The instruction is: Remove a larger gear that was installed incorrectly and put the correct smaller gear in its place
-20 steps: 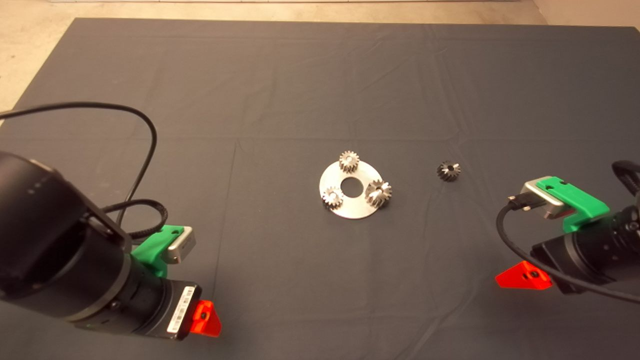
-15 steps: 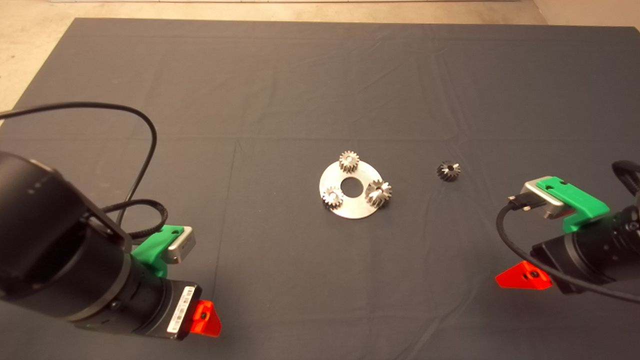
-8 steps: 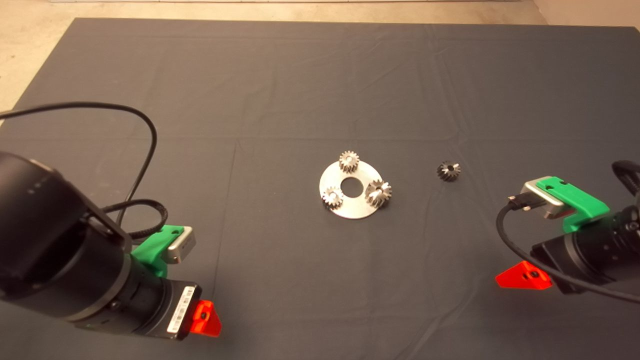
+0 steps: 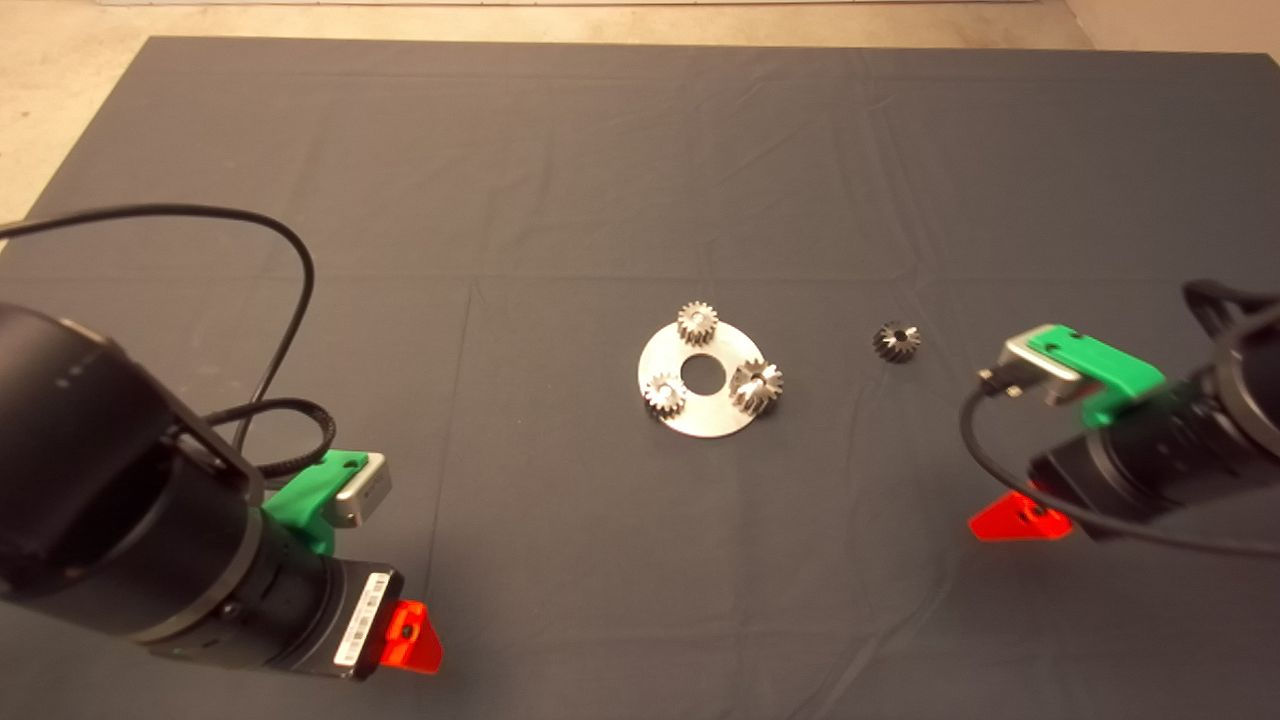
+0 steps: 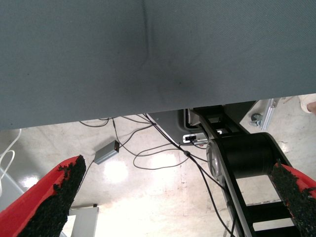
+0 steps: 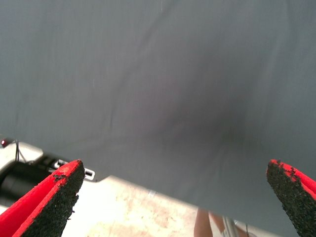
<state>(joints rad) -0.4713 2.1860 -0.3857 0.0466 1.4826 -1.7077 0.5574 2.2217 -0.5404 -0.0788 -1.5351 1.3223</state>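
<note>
Flat, larger gear (image 4: 757,386) hole-up on plate (image 4: 700,412), both tools (image 6: 173,202) (image 5: 173,197) spread wide, empty.

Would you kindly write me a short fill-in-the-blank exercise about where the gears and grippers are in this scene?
1. The round metal plate carries ___ gears.
2. The larger gear sits on the plate's ___ side in the head view.
3. The smaller gear lies on the ___, apart from the plate.
4. The right gripper and left gripper both have their fingers ___.

Missing words: three; right; mat; open
</note>
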